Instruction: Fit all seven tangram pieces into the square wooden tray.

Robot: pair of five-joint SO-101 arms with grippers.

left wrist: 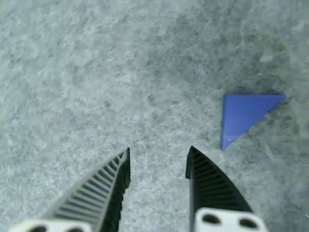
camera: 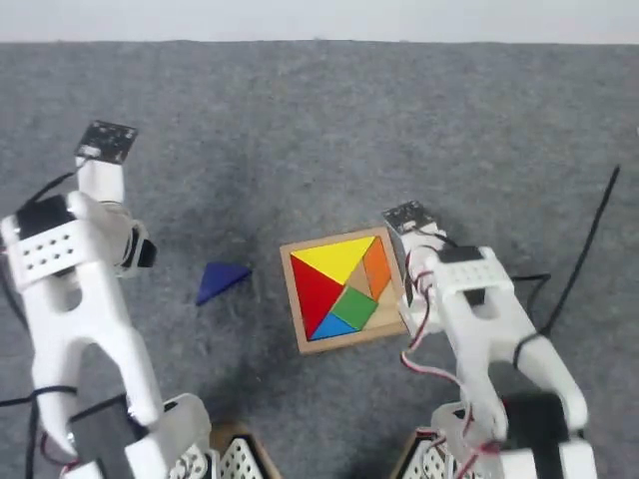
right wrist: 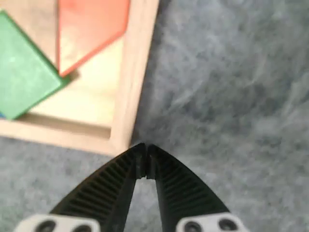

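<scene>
High view | blue triangle (camera: 222,279) on carpet (camera: 300,130) | right arm (camera: 469,294) overlaps tray (camera: 292,297) edge

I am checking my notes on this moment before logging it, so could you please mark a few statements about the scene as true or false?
1. The blue triangle lies on the carpet, outside the wooden tray. True.
2. The left gripper is shut on the blue triangle. False: it is open and holds nothing, and the triangle lies beside it.
3. The right gripper is shut with nothing in it. True.
4. The green piece lies on the carpet. False: it sits in the tray.
5. The tray is completely filled. False: bare wood shows beside the orange piece.
</scene>
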